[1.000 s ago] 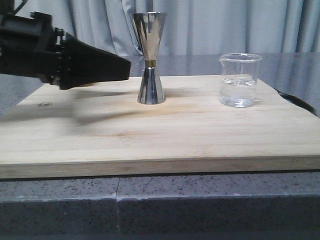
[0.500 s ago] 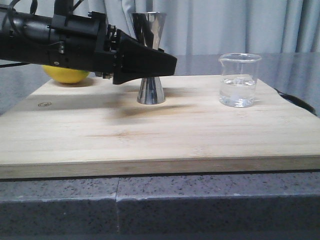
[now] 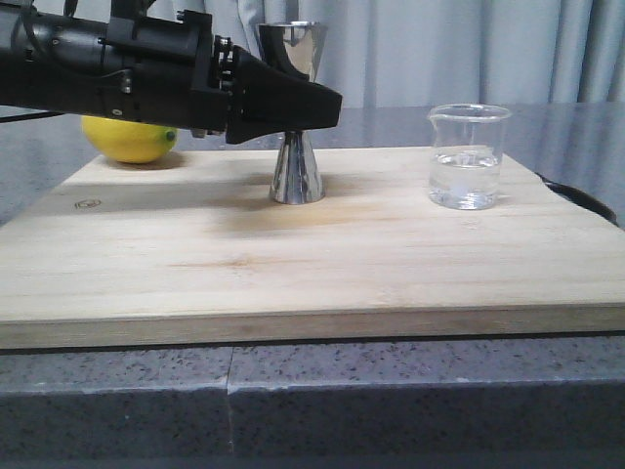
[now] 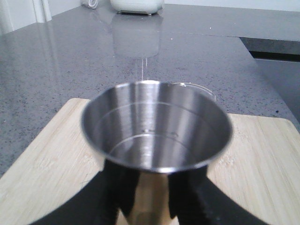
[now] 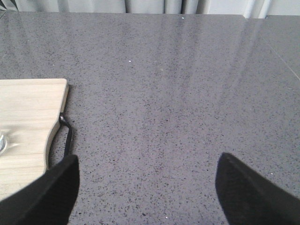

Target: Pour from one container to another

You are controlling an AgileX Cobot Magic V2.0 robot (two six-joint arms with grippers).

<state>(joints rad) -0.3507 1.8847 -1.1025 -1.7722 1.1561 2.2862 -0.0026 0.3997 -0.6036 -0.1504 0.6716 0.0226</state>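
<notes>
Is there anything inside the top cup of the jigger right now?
Left wrist view: the jigger's top cup looks empty, only bare metal walls and fill lines. The cup's very bottom is not visible.

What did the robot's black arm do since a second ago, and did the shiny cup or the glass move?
The left hand slid to the right across the board, from beside the jigger to around its narrow waist, one finger on each side. That uncovered the lemon behind it. Whether it grips yet is unclear. The jigger, the beaker with its clear liquid and the cutting board stayed put.
</notes>
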